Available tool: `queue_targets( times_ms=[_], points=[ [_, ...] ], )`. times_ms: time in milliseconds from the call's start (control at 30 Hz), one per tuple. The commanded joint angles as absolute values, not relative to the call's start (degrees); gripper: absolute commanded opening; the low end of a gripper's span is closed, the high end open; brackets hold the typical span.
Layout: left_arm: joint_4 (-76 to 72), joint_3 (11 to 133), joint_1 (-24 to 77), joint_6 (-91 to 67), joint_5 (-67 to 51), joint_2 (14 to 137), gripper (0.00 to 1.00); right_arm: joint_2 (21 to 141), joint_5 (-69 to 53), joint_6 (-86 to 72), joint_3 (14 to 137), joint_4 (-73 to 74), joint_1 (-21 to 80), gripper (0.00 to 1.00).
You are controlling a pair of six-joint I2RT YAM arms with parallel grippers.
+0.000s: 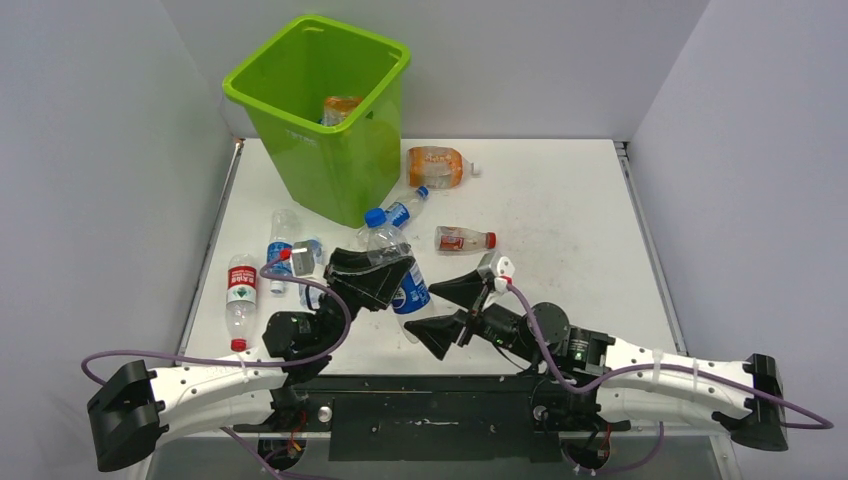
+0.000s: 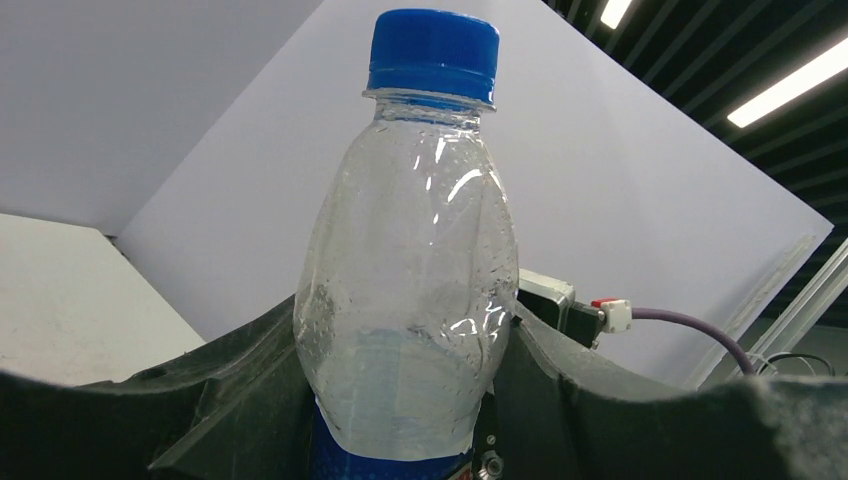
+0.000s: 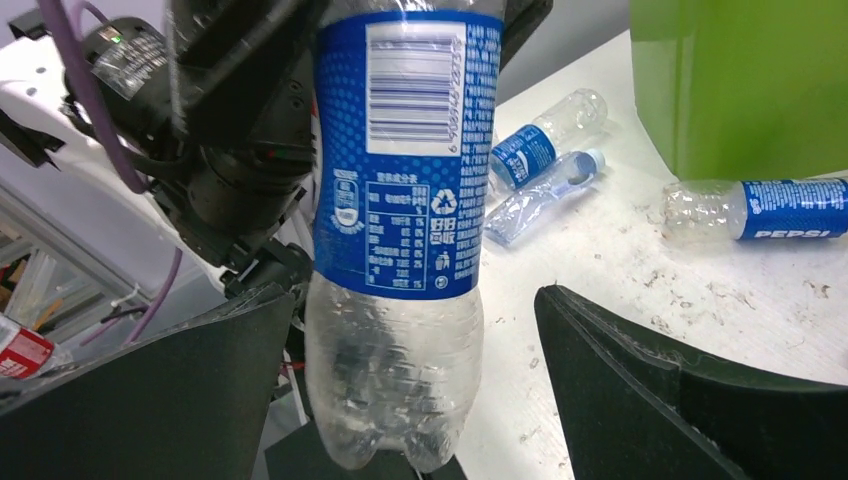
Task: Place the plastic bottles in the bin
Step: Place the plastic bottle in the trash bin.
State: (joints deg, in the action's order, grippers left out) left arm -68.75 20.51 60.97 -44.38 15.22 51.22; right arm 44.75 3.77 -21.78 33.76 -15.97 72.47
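Pinching the bottle (image 2: 410, 270) at its clear waist just above the blue label, the left gripper (image 1: 378, 272) holds it cap-up over the near table. The right gripper (image 1: 455, 312) gapes wide, one finger on either side of the base, apparently not touching. Empty and thin-walled, the bottle looks light, crushable and slick, so the waist seems the surest hold; the bin (image 1: 320, 160) stands far left.

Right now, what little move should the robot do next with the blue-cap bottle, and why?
Probably close the right fingers on the bottle's base. They stand wide open on either side of the blue-capped bottle, near its bottom, without touching it, while the left fingers grip it. Closing them would likely leave the left fingers free to let go of it.
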Motion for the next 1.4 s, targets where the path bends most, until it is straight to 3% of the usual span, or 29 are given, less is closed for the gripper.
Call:
queue_targets(
  times_ms=[0, 100, 233, 300, 367, 433, 467, 700, 800, 967, 1133, 1367],
  points=[
    [-73.2, 21.9, 61.1, -45.9, 14.7, 50.5, 0.00, 49.3, 3.9, -23.0, 35.5, -23.0, 72.8, 0.97],
    [-72.3, 21.9, 61.2, -45.4, 14.2, 50.0, 0.00, 52.2, 3.5, -23.2, 36.8, -22.1, 72.9, 0.86],
    [-71.1, 22.3, 61.3, -44.1, 14.0, 49.0, 0.02, 53.7, 3.0, -23.0, 37.9, -20.6, 72.8, 0.58],
    [-69.5, 22.5, 61.3, -43.0, 13.3, 48.0, 0.27, 53.0, 3.0, -22.5, 37.8, -19.9, 72.9, 0.49],
    [-66.9, 22.9, 61.2, -39.9, 12.0, 46.0, 0.63, 51.8, 3.3, -21.7, 37.9, -18.4, 72.9, 0.45],
    [-62.0, 23.5, 61.1, -35.6, 12.3, 42.6, 0.83, 50.7, 3.9, -20.4, 38.2, -15.9, 72.9, 0.43],
    [-58.7, 24.2, 61.1, -33.3, 13.4, 39.7, 0.87, 50.1, 4.1, -19.6, 38.4, -14.5, 72.8, 0.42],
    [-23.7, 39.3, 58.5, -26.2, 19.8, 32.8, 0.89, 48.0, 4.6, -15.2, 39.8, -6.5, 72.8, 0.38],
    [-10.9, 47.3, 55.4, -27.1, 14.6, 35.8, 0.92, 47.9, 4.5, -13.7, 40.0, -5.1, 72.8, 0.37],
    [-1.5, 55.9, 49.8, -31.0, 3.7, 41.6, 0.92, 47.3, 4.9, -12.4, 40.2, -4.5, 72.9, 0.36],
    [1.6, 57.5, 46.9, -34.6, -1.9, 45.2, 0.83, 46.3, 5.2, -12.2, 39.8, -4.7, 73.1, 0.35],
    [-2.3, 56.1, 45.2, -37.4, -6.5, 46.3, 0.58, 45.7, 6.0, -12.1, 39.6, -4.6, 73.1, 0.33]
  ],
)
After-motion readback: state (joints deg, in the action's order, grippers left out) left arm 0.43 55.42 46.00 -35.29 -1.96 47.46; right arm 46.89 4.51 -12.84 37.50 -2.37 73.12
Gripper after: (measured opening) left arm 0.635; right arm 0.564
